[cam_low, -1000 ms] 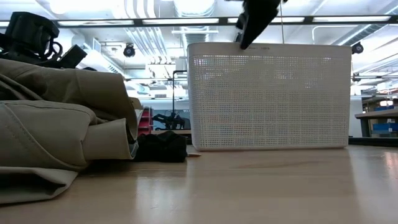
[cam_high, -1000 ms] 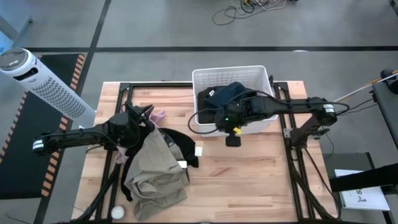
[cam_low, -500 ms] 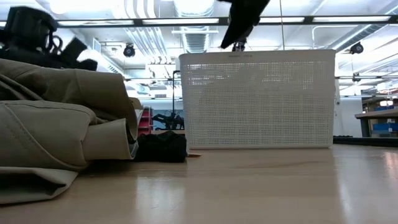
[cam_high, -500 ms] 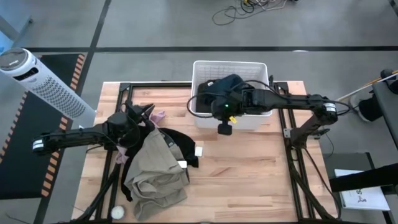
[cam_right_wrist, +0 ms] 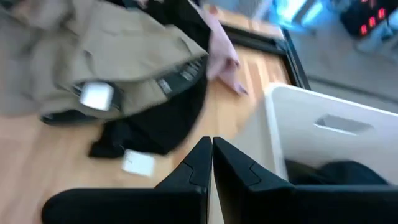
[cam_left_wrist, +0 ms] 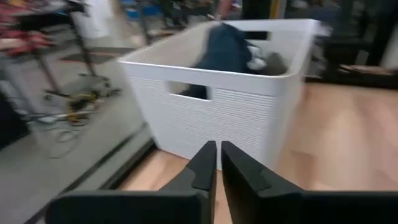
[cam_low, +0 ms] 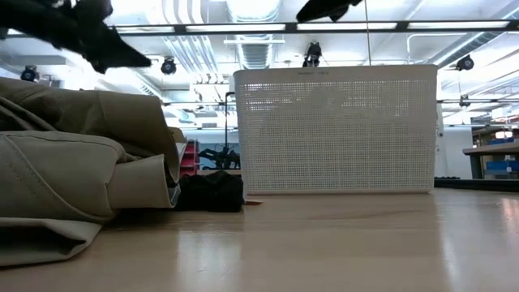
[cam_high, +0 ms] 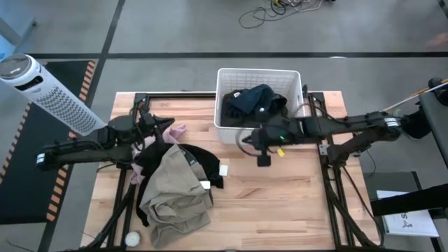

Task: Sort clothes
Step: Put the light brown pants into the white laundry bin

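1. The white perforated plastic basket [cam_high: 259,105] sits on the pale wooden slatted surface [cam_high: 280,196] toward twelve o'clock of its centre; inside lie a dark navy-blue garment [cam_high: 253,99] and some black fabric beside it.
2. At about eight o'clock of the basket, a heap of clothes rests on the surface: a beige-khaki garment [cam_high: 171,192] on top, a black garment [cam_high: 203,164] spreading out from beneath it toward three o'clock, and a small pale pink piece [cam_high: 175,131] at the heap's twelve o'clock edge.
3. The left gripper [cam_left_wrist: 217,163] has its fingers [cam_left_wrist: 202,168] clenched together with nothing between them (its wrist view shows bare pads meeting), and it hangs above the surface at nine o'clock of the basket, near the pink piece.
4. The right gripper [cam_right_wrist: 211,158] is likewise clenched and empty, its fingers [cam_right_wrist: 198,163] pressed flat to each other; it hovers just at six o'clock of the basket's front wall, pointing toward the clothes heap.
5. In the low view the khaki garment fills the near side and the black one lies beside the basket's base.
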You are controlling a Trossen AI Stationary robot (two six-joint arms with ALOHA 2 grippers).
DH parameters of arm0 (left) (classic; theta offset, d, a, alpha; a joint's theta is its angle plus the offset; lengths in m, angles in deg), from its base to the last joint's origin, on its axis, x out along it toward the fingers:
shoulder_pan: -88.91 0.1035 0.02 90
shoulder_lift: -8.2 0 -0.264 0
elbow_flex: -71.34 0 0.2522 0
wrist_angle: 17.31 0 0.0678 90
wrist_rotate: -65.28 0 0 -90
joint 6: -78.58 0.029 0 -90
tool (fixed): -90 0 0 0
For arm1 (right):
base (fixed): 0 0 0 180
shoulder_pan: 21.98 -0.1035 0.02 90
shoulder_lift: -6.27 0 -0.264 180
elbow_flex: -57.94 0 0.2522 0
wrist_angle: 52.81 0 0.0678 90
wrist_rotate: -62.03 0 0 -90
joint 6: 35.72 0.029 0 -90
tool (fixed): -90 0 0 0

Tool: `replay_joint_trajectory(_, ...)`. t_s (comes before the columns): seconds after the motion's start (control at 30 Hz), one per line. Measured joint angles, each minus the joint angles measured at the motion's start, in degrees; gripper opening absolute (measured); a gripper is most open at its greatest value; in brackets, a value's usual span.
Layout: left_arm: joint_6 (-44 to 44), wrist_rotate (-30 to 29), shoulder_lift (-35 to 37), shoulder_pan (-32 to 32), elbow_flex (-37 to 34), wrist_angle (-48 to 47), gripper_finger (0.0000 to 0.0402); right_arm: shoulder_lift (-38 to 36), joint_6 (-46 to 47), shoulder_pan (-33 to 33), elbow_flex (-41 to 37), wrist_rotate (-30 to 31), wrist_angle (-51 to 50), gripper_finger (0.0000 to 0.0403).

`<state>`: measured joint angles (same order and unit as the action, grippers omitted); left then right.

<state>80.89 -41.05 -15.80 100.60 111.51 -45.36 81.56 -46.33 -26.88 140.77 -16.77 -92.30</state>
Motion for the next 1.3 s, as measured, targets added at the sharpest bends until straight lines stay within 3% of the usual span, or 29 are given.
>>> replay_joint_trajectory(0.2,-3.1,0.7,-4.5,-9.0,6.1,-6.2,0.0002,-7.1,0.4,-5.6,-16.1,1.3,18.9,0.0000)
replay_joint_trajectory(0.4,-4.4,0.4,-12.6,-19.0,8.0,-7.7,0.0000,-9.7,2.0,-8.6,-23.8,2.5,27.1,0.0000)
replay_joint_trajectory(0.77,-14.2,0.5,-32.5,-31.6,18.0,-18.3,0.0000,-7.1,2.0,-9.9,-24.7,2.3,27.7,0.0000)
replay_joint_trajectory(0.97,-17.8,6.4,-44.5,-36.4,26.3,-23.9,0.0000,-5.8,2.1,-10.8,-24.7,2.4,27.6,0.0000)
replay_joint_trajectory(1.17,-23.4,7.0,-55.1,-38.5,34.3,-32.6,0.0001,-4.5,3.6,-11.5,-24.7,2.4,27.7,0.0000)
replay_joint_trajectory(1.3,-24.3,13.6,-60.4,-38.4,37.0,-36.2,0.0028,-3.3,3.6,-11.6,-24.7,2.4,27.6,0.0000)
